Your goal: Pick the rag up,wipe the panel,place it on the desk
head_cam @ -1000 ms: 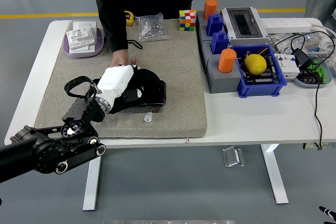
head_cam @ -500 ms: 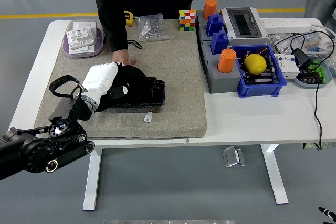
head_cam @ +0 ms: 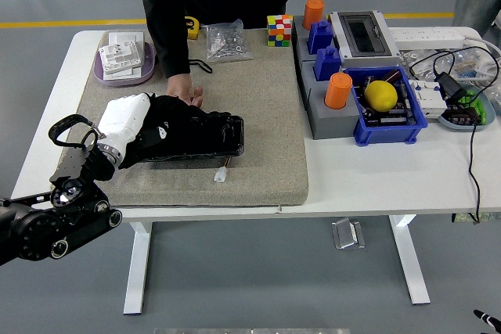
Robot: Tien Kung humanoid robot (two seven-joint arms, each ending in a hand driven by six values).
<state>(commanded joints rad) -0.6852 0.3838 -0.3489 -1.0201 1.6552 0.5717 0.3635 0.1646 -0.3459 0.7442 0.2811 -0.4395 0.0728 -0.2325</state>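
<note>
A black panel [head_cam: 213, 137] lies flat on the grey-brown mat [head_cam: 266, 123]. My left hand [head_cam: 150, 135], white-backed, rests on the panel's left end, with its fingers shut on a crumpled black rag [head_cam: 168, 119] pressed against the panel. The rag hides the fingertips and covers the panel's left half. A person at the far side lays one hand [head_cam: 185, 88] on the mat just behind the panel, touching its far edge. My right arm is out of view.
A small white connector [head_cam: 221, 175] lies just in front of the panel. At the back are a purple tray [head_cam: 117, 77] of white boxes, a screw bag [head_cam: 227, 41] and a colour cube [head_cam: 279, 30]. To the right stand a grey box, orange cups [head_cam: 339, 91] and a blue bin [head_cam: 411, 129].
My left hand has slid leftward along the panel, dragging the rag with it. The arm has drawn back toward the left edge. The person's hand has stayed put.
</note>
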